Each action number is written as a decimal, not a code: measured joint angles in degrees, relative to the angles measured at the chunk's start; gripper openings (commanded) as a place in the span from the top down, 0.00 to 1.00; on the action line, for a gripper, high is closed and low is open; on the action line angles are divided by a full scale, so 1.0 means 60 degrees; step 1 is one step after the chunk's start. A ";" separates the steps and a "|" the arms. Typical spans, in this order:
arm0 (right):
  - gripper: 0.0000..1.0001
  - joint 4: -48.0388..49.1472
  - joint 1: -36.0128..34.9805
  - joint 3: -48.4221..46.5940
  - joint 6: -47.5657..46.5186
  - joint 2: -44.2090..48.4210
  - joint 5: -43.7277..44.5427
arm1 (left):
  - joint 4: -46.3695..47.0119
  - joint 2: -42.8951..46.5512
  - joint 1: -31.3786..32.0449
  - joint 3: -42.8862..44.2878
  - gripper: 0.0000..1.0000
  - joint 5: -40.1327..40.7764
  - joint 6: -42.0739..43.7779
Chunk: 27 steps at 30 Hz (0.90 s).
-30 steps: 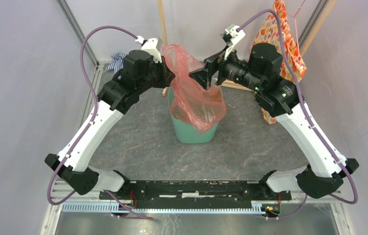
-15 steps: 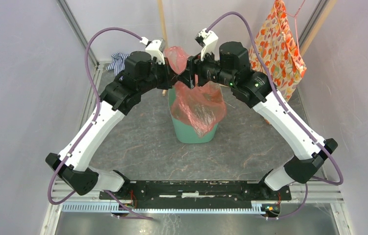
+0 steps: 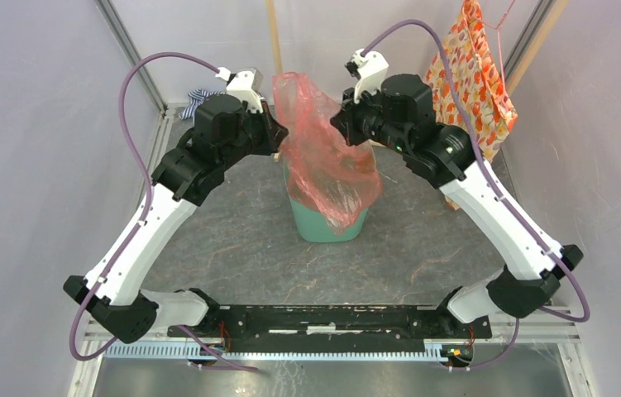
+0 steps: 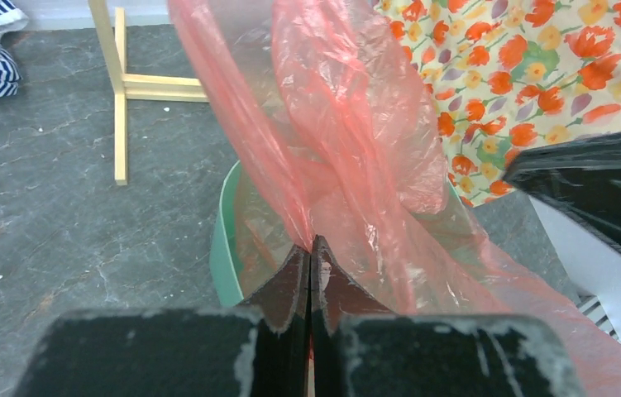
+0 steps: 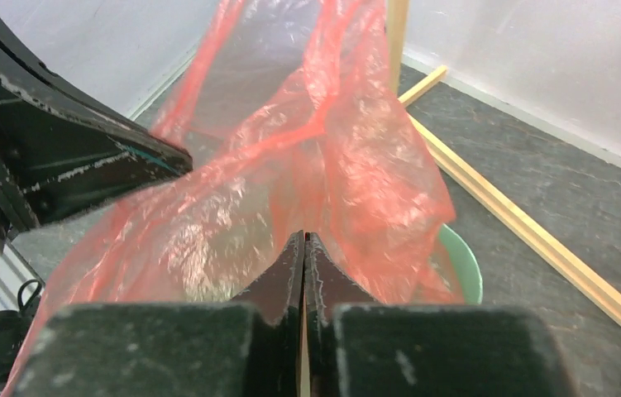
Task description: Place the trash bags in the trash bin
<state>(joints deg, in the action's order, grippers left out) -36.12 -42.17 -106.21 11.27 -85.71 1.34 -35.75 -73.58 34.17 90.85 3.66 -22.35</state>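
Left gripper (image 4: 311, 248): jaws pressed together on a fold of the trash bag (image 3: 327, 161). The thin, crinkled, translucent red-orange film hangs between the two arms, probably so that it can be spread and lowered. Its lower part drapes over the rim of the smooth, tapered mint-green trash bin (image 3: 323, 225). Right gripper (image 5: 303, 241): jaws shut on nothing, in front of the bag.
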 measured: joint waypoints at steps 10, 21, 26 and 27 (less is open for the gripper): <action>0.41 0.0211 -0.0066 0.0317 0.0153 0.1341 -0.1045 | 0.0273 0.0328 -0.0015 -0.0368 0.98 -0.0962 0.0004; 0.20 0.1096 -0.0328 0.1359 0.1064 0.0685 -0.1756 | 0.1107 0.0328 -0.0011 -0.1086 0.98 -0.2404 -0.0007; 0.21 0.1228 -0.0328 0.1632 0.1304 0.0670 -0.1541 | 0.1450 0.0324 0.0007 -0.1096 0.98 -0.2707 -0.0007; 0.21 0.1271 -0.0328 0.1632 0.1341 0.0670 -0.1497 | 0.1515 0.0324 0.0015 -0.1107 0.98 -0.2728 -0.0007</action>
<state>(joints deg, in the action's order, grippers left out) -28.49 -44.14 -96.42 19.31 -81.69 -7.64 -26.65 -71.64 34.26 84.20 -12.71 -22.39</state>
